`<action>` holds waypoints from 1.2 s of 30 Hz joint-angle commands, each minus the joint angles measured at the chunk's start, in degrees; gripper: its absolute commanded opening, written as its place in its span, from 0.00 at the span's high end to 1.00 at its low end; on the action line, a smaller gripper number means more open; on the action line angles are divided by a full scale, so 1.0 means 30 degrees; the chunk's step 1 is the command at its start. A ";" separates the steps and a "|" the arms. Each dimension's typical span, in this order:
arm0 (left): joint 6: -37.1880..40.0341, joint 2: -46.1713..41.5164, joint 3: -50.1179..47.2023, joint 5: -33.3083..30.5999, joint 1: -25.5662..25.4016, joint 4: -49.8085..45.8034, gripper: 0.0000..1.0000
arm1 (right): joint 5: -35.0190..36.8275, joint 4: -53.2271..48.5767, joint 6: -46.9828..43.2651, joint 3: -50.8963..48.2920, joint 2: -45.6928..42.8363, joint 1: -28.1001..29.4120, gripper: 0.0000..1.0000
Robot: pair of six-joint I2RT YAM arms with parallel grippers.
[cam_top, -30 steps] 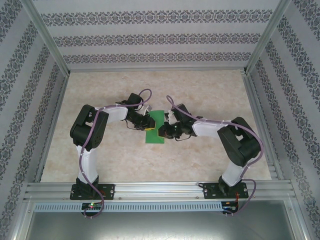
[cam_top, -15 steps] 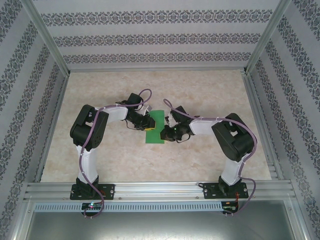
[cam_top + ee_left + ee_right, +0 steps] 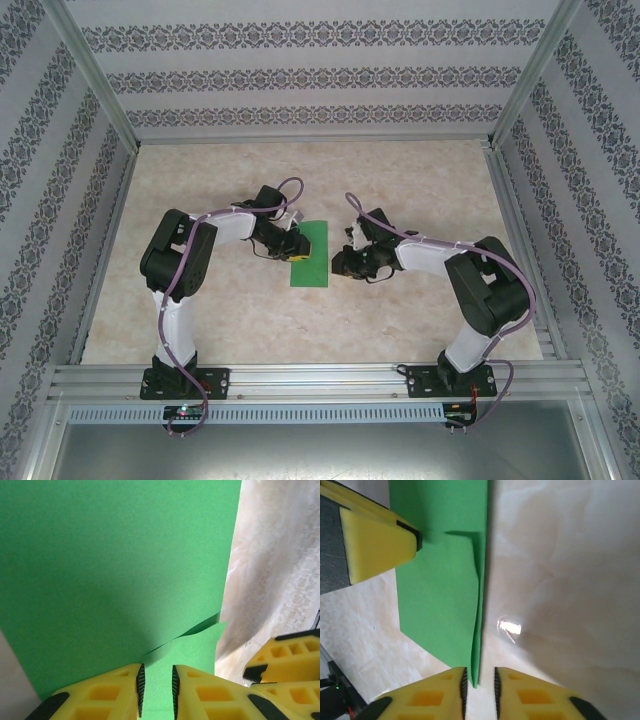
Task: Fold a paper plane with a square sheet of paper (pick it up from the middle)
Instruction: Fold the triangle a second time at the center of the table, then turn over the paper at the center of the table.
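Starting at the near edge, I see both arm bases bolted to the aluminium rail (image 3: 320, 380), with the arms bent inward over the marbled table (image 3: 420, 320).

The left gripper (image 3: 296, 250) sits on the left long edge of the green paper (image 3: 313, 252). On its wrist camera the yellow fingers (image 3: 100, 700) stand a narrow slot apart, with flat green showing through the slot. From that I cannot tell whether the pads grip the sheet or only rest on it. On the right wrist camera one of those left fingers reaches in well past the sheet's edge with its black tip.

The right gripper (image 3: 341, 263) is just beside the paper's right edge, and from overhead it looks apart from the sheet. Its jaws are slightly spread on its own camera. The paper's thin near corner reaches up to the gap, bare table shows around it, and nothing is clamped.

The paper lies flat near the middle of the table, between the two grippers. It is a narrow upright rectangle, doubled over, with its long side running away from the bases. On the left wrist camera the upper layer lifts a little at one corner and the lower layer pokes out beneath. On the right wrist camera the layers along the right edge don't quite line up.

Beyond the paper the table is bare up to the patterned back wall (image 3: 320, 80).
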 commanded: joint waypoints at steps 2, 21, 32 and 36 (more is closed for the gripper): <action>0.0423 -0.0798 0.0421 -0.0396 0.0347 -0.1151 0.73 | -0.0628 0.0580 -0.0021 0.1231 0.0824 -0.0137 0.68; 0.0928 -0.2778 0.0101 -0.1330 0.0397 -0.2074 0.63 | -0.1910 0.0660 -0.0683 0.3560 0.3235 0.0227 0.64; 0.0772 -0.5440 -0.1418 -0.2623 0.0752 -0.1943 0.43 | -0.2949 0.1850 -0.0990 0.3413 0.4052 0.0566 0.68; 0.0301 -0.5734 -0.2387 -0.1847 0.0896 -0.0830 0.40 | -0.3331 0.2172 -0.1074 0.3773 0.4589 0.0799 0.70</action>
